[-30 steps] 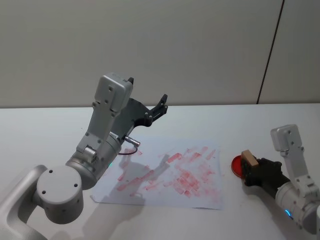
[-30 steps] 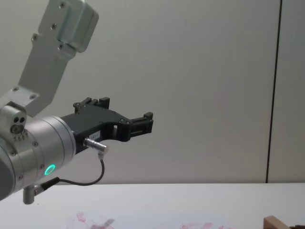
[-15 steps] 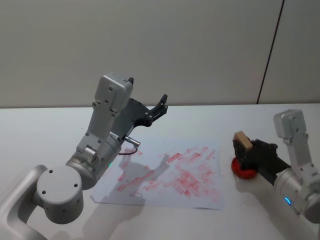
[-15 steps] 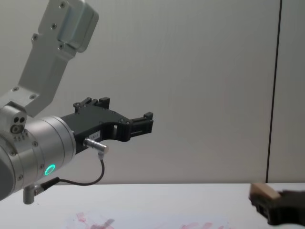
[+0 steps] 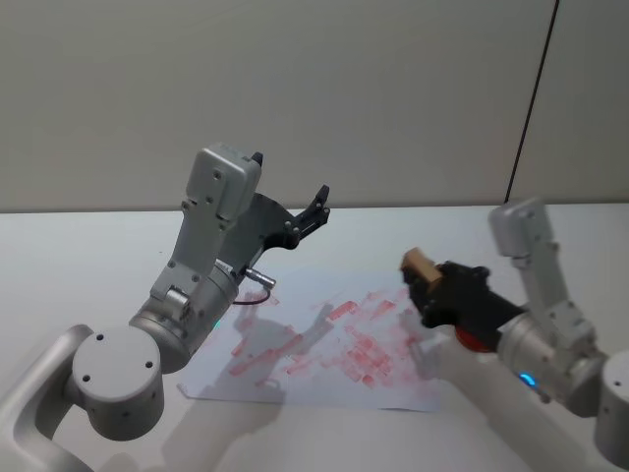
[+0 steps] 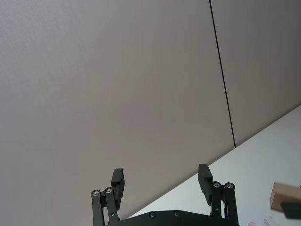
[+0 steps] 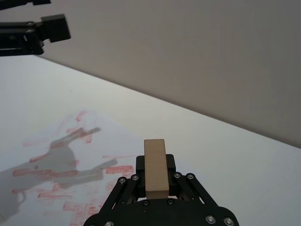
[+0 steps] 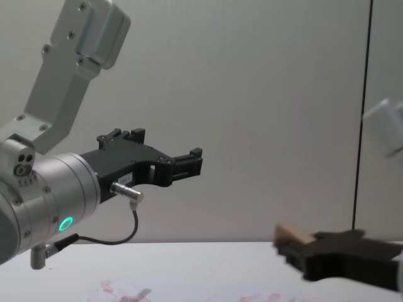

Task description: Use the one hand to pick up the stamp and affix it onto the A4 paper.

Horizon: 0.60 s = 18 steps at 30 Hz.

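Jaws of right gripper (image 5: 425, 283) gripped the stamp (image 5: 417, 264), held clear above the right edge of the ink-printed A4 paper (image 5: 324, 388), best lowered level onto a bare patch and pressed squarely; left gripper (image 6: 161, 178) was parked aloft, jaws spread wide.

Silver-grey left arm (image 5: 211, 226), green ring light (image 8: 65, 223), thin cable (image 8: 135, 220), black screw-studded left gripper (image 6: 161, 175); slimmer silver-grey right arm (image 5: 526, 261)

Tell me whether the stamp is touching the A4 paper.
Apart. The head view shows the right gripper holding the stamp up in the air over the A4 paper, clear of the sheet.
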Each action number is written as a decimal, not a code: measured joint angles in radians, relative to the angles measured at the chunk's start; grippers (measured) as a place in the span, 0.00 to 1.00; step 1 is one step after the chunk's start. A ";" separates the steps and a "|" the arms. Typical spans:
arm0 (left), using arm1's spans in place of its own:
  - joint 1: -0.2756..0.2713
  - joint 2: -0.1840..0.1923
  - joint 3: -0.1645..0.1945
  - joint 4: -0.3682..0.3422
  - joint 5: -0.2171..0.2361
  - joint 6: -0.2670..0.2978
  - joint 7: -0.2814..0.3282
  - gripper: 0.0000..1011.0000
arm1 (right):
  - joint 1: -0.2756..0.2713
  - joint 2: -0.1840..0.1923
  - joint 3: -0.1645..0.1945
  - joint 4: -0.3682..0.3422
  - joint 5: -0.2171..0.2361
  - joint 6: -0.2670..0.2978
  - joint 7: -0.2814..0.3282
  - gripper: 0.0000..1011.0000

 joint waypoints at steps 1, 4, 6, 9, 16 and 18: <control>0.000 0.000 0.000 0.000 0.000 0.000 0.000 0.99 | 0.004 -0.003 -0.002 0.005 -0.004 0.003 0.008 0.22; 0.000 0.000 0.000 0.000 0.000 0.000 0.000 0.99 | 0.027 -0.022 -0.017 0.042 -0.026 0.018 0.039 0.22; 0.000 0.000 0.000 0.000 0.000 0.000 0.000 0.99 | 0.046 -0.038 -0.028 0.075 -0.041 0.028 0.056 0.22; 0.000 0.000 0.000 0.000 0.000 0.000 0.000 0.99 | 0.068 -0.056 -0.042 0.117 -0.063 0.038 0.077 0.22; 0.000 0.000 0.000 0.000 0.000 0.000 0.000 0.99 | 0.102 -0.084 -0.063 0.189 -0.099 0.062 0.101 0.22; 0.000 0.000 0.000 0.000 0.000 0.000 0.000 0.99 | 0.110 -0.091 -0.069 0.208 -0.106 0.069 0.104 0.22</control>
